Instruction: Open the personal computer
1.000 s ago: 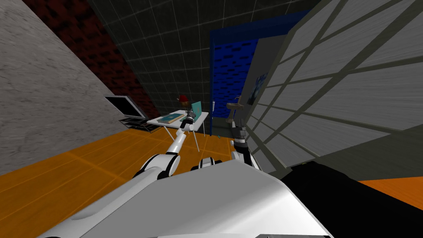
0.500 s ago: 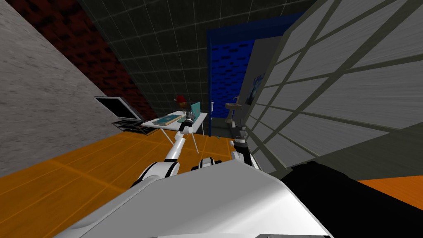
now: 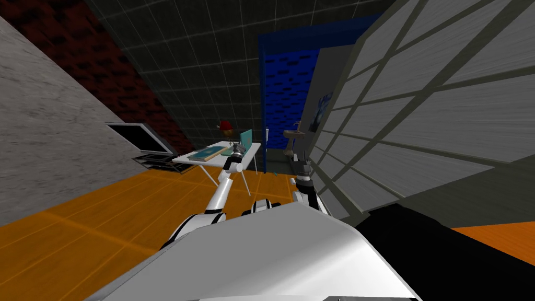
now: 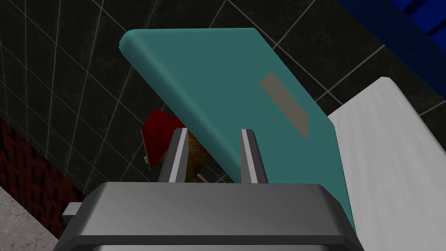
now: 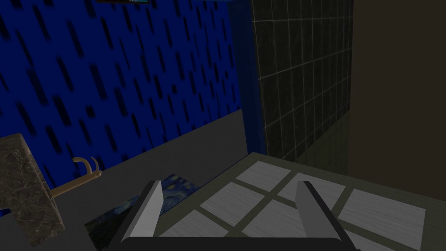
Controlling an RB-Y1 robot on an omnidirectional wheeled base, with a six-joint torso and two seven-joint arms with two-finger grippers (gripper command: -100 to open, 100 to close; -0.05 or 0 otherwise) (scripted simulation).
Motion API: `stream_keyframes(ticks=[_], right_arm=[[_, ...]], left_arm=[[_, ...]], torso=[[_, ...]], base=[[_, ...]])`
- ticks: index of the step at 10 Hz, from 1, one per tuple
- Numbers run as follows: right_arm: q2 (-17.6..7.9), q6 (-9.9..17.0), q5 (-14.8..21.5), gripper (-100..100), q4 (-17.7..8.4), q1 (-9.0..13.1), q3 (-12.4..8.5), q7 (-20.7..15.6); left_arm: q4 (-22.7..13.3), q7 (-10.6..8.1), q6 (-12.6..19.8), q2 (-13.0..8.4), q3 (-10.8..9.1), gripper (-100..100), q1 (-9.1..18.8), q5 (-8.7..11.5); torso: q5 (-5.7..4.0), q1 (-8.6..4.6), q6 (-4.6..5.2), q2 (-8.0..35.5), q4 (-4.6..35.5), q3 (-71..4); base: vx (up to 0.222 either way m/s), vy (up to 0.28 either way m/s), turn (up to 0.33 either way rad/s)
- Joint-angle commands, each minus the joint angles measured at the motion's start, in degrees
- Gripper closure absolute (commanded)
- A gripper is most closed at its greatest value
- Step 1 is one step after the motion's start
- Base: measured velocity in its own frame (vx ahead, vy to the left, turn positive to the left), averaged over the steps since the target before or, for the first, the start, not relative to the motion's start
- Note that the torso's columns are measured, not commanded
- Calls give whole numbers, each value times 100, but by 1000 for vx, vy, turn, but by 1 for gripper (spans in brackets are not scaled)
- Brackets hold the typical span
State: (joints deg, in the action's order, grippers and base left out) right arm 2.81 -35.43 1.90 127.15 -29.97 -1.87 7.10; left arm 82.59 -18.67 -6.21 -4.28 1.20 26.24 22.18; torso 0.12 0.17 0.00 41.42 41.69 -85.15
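Everything slid left as my head turned. Mid-frame, the left gripper (image 4: 213,133) is spread at the teal laptop lid (image 4: 226,87), tipped up, so it's opening. The right gripper (image 5: 228,185) gapes, empty.

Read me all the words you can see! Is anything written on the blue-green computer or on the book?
No words can be read anywhere.
On the laptop: the teal lid bears only a blank grey patch, with no letters.
On the book lying on the table: too small to tell.
On the painting: no writing shows.
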Motion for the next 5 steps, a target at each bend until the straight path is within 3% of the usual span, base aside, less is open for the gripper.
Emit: stream_keyframes(ticks=[1,2,4,5], right_arm=[[0,0,0,0,0,0,0,0],[0,0,0,0,0,1,0,0],[0,0,0,0,0,0,0,0],[0,0,0,0,0,0,0,0]], left_arm=[[232,4,64,-7,-1,100,-277,2],[521,76,266,91,-27,100,-464,-53],[937,76,266,91,-27,100,-780,-53],[950,76,266,91,-27,100,-835,-53]], torso=[[5,9,-9,13,-1,9],[9,18,-15,22,-3,16],[2,3,1,6,-1,6],[5,11,-13,13,2,10]], base=[[5,-4,-7],[46,-5,-101],[55,5,-59],[17,1,12]])
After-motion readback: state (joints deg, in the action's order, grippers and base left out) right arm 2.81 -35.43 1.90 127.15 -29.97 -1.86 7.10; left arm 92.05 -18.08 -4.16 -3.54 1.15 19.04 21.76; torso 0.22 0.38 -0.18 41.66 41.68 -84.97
